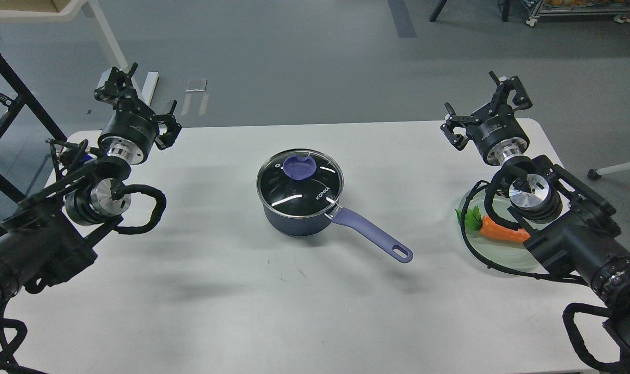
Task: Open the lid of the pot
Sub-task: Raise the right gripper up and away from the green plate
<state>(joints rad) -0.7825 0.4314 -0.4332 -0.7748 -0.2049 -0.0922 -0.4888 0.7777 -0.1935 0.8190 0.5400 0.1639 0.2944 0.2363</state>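
Note:
A small dark navy pot (pixel 297 221) stands in the middle of the white table (pixel 232 291), its long lavender handle (pixel 372 235) pointing to the near right. The round clear glass lid (pixel 299 182) with a steel rim, a purple-blue knob (pixel 299 167) and white "KONKA" lettering rests flat on the pot. My left gripper (pixel 138 101) hovers open at the table's far left, well away from the pot. At the far right my right gripper (pixel 485 104) stands open too, with nothing between its fingers.
A pale green glass plate (pixel 502 254) with a toy carrot (pixel 502 231) on it lies at the right, partly hidden under my right arm. Beyond the table's far edge is grey floor, with a dark frame at the left.

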